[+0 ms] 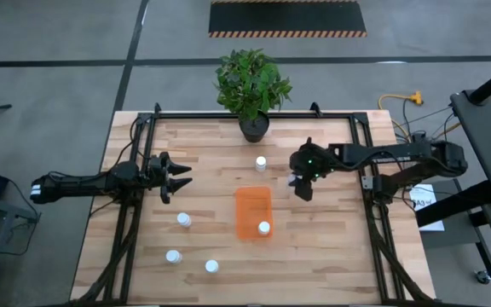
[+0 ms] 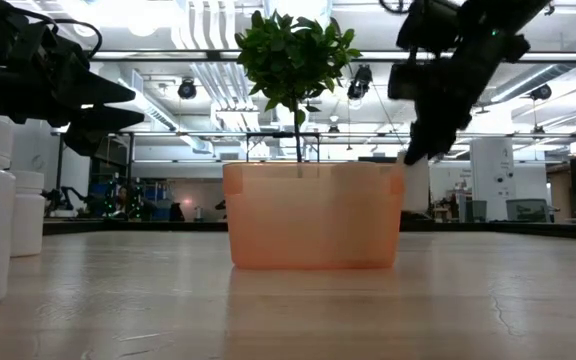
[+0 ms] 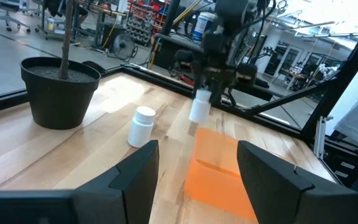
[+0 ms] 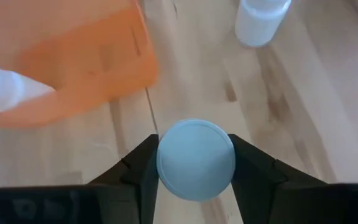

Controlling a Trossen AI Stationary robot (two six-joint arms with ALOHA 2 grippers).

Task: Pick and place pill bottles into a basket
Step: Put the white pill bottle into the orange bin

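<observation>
Fingers of the right gripper (image 4: 195, 163) are clamped on a pill bottle (image 4: 196, 159), held above the table just beside the basket (image 1: 252, 210); one bottle (image 1: 264, 228) is seen inside the basket. Fingers of the left gripper (image 1: 177, 177) are spread wide, well apart from the basket.

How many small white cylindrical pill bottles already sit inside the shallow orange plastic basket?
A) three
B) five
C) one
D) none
C: the high view shows a single small white pill bottle inside the shallow orange plastic basket, at one corner; the right gripper is shut on another bottle held outside the basket, and four more stand on the wooden table.
</observation>
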